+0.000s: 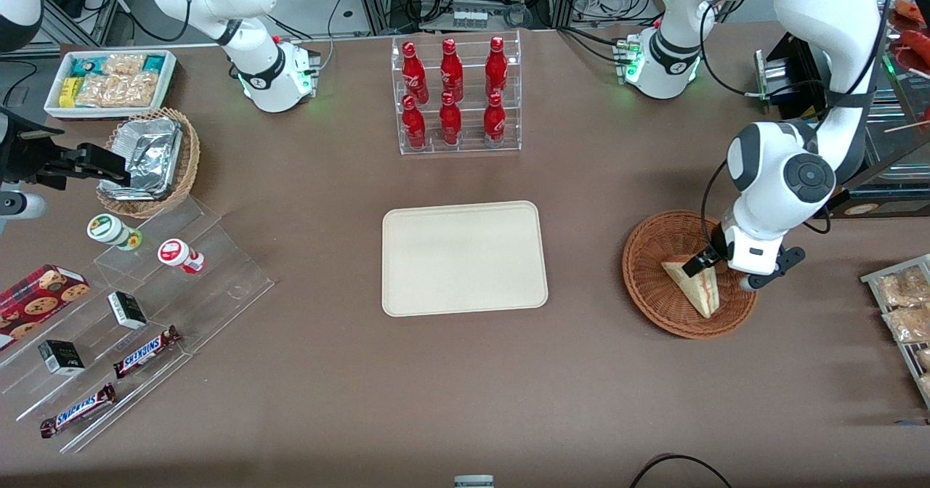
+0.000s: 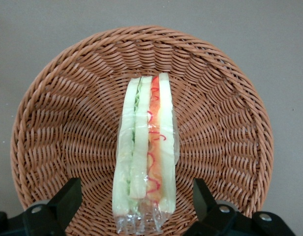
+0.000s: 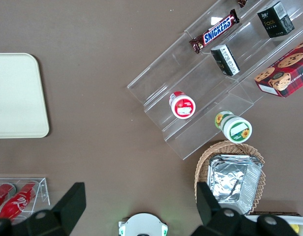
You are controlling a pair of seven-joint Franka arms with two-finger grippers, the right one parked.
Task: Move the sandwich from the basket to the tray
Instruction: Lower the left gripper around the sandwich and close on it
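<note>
The sandwich (image 1: 694, 286) is a plastic-wrapped wedge of pale bread with red-orange and green filling on its edge, lying in the round reddish-brown wicker basket (image 1: 650, 292) toward the working arm's end of the table. My left gripper (image 1: 716, 266) hangs low over the basket, open, with its fingers apart on either side of one end of the sandwich and not touching it. In the left wrist view the sandwich (image 2: 146, 142) lies across the basket's (image 2: 58, 123) floor, with the gripper (image 2: 136, 201) straddling its end. The cream tray (image 1: 465, 255) lies flat at the table's middle, bare.
A clear rack of red bottles (image 1: 454, 92) stands farther from the front camera than the tray. A metal rack with snack bags (image 1: 904, 314) sits at the working arm's table edge. A clear stepped display with snacks (image 1: 131, 321), a foil-filled basket (image 1: 149, 157) and a white snack bin (image 1: 109, 81) lie toward the parked arm's end.
</note>
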